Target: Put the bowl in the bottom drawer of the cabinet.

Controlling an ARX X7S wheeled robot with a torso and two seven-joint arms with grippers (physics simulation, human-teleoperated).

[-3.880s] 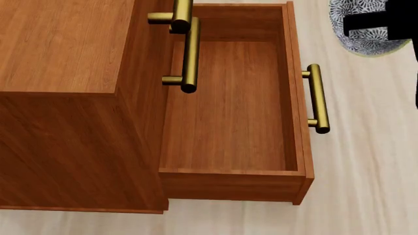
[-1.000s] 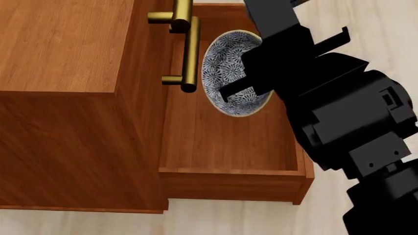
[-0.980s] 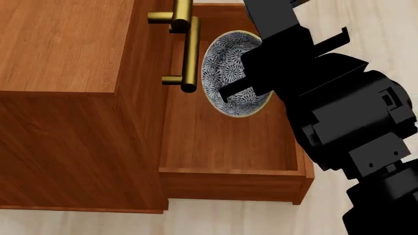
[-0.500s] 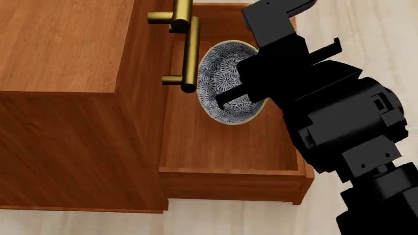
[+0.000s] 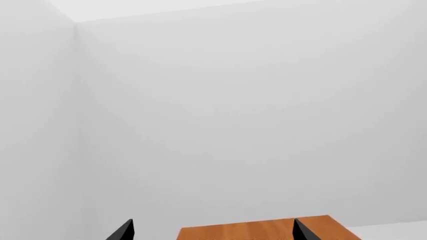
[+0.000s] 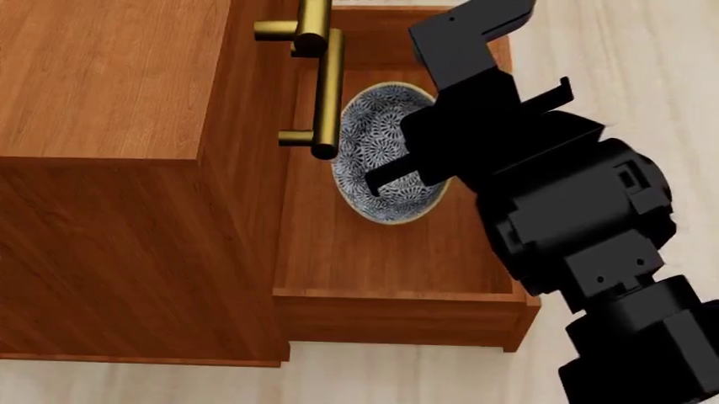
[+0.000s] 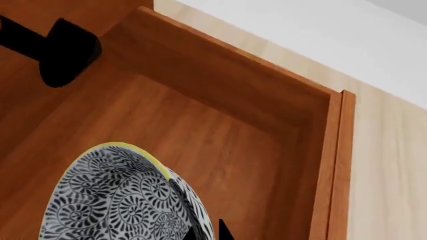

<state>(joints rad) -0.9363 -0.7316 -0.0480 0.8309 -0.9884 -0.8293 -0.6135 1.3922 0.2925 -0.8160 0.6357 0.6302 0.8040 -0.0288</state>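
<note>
The bowl, white with a dense blue-grey pattern and a yellowish rim, hangs tilted over the open bottom drawer of the reddish-brown cabinet. My right gripper is shut on the bowl's wall, one finger inside and one outside. In the right wrist view the bowl fills the near corner above the drawer's floor, with my right gripper pinching its edge. My left gripper is open, its tips wide apart, above the cabinet top. It is out of the head view.
Two brass bar handles of the upper drawers jut out just left of the bowl. The bottom drawer's own handle is hidden behind my black right arm. Pale wood floor lies right of the drawer. A white wall fills the left wrist view.
The right gripper has carried the bowl from over the floor to over the drawer. In the last second it moved a little away from the drawer's front, toward the upper handles.
</note>
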